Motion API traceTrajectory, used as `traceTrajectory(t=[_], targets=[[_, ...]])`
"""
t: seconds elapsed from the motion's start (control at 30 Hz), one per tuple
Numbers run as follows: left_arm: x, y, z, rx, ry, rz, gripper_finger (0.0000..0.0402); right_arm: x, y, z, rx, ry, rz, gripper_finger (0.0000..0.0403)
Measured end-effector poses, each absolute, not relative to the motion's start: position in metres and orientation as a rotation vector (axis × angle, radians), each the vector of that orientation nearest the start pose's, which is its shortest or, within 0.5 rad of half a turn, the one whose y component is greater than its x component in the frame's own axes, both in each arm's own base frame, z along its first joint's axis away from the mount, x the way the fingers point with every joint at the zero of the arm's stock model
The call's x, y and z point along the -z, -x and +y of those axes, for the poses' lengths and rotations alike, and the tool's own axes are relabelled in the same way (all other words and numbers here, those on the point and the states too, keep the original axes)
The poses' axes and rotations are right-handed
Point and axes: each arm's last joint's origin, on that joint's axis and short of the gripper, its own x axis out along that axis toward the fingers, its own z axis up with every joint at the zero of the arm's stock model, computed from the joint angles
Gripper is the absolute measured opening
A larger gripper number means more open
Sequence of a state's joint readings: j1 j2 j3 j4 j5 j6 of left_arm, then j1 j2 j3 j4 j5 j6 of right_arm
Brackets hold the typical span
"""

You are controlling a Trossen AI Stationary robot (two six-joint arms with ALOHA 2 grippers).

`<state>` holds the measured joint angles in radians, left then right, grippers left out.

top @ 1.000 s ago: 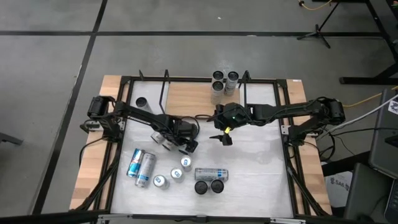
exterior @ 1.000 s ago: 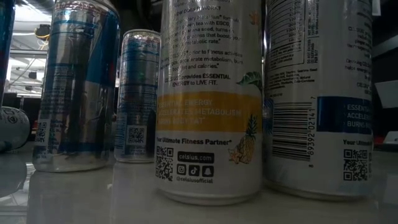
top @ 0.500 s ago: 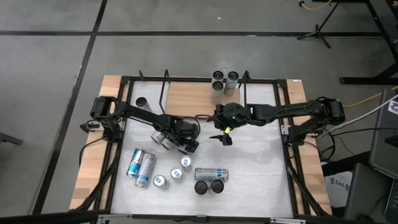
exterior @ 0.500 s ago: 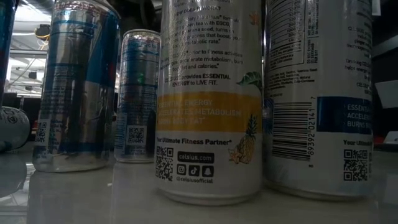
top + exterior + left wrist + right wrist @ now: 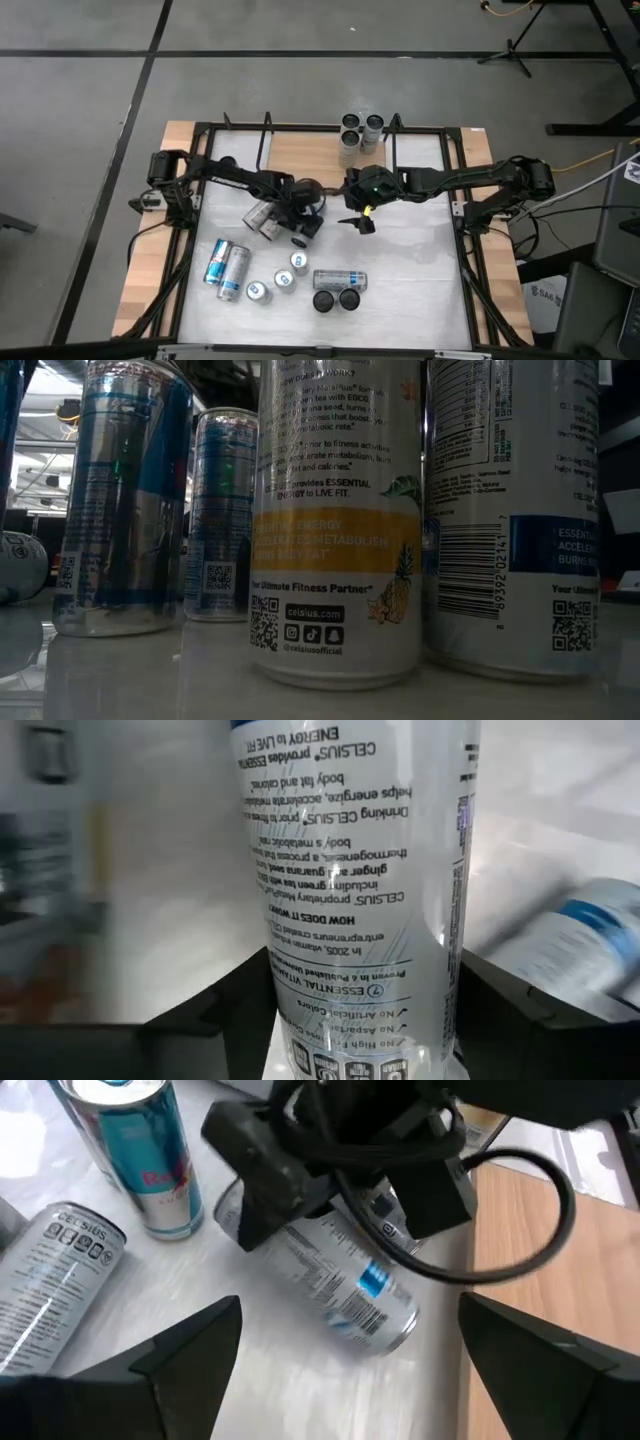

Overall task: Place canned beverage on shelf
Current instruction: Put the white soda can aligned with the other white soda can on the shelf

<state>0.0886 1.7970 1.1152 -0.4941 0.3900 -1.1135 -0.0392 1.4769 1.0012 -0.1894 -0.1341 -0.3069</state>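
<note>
White desk point(image 5: 410, 270) inside a black frame carries everything. Over its left-middle part the left pincer point(image 5: 296, 216) is clamped on a white Celsius can point(image 5: 262, 214). The left wrist view shows the can's printed side point(image 5: 350, 890) filling the gap between the two dark fingers point(image 5: 235, 1015), which press against it on either side. Seen from the right wrist, this can point(image 5: 335, 1285) is tilted, its bottom end pointing toward the wooden board. Just beside it, near the desk's centre, the right pincer point(image 5: 358, 222) hangs with its fingers point(image 5: 190, 1350) wide apart and nothing between them.

Nearer the front edge lie two slim blue-and-silver cans point(image 5: 226, 268) side by side, with a few upright cans point(image 5: 285, 280) next to them. At the far edge sits the shelf point(image 5: 300, 152), well apart from the held can, with three upright cans point(image 5: 360, 131) clustered on it.
</note>
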Motion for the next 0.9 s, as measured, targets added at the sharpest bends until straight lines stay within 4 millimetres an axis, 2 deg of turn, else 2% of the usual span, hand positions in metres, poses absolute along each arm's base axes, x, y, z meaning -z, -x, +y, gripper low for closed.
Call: traceTrajectory(t=[0.3,0.57,0.77,0.9], targets=[[-0.175,-0.343,0.036,-0.213,1.464,1.233,0.0227,-0.248,-0.317,-0.008,-0.217,0.313,0.632,0.0363],[-0.182,-0.340,0.049,-0.115,1.587,1.244,0.0227,-0.247,-0.316,-0.009,-0.195,0.336,0.647,0.0363],[-0.185,-0.337,0.057,-0.019,1.747,1.302,0.0227,-0.244,-0.313,-0.010,-0.159,0.349,0.703,0.0363],[-0.187,-0.335,0.063,-0.014,1.873,1.339,0.0228,-0.243,-0.313,-0.004,-0.168,0.362,0.711,0.0363]])
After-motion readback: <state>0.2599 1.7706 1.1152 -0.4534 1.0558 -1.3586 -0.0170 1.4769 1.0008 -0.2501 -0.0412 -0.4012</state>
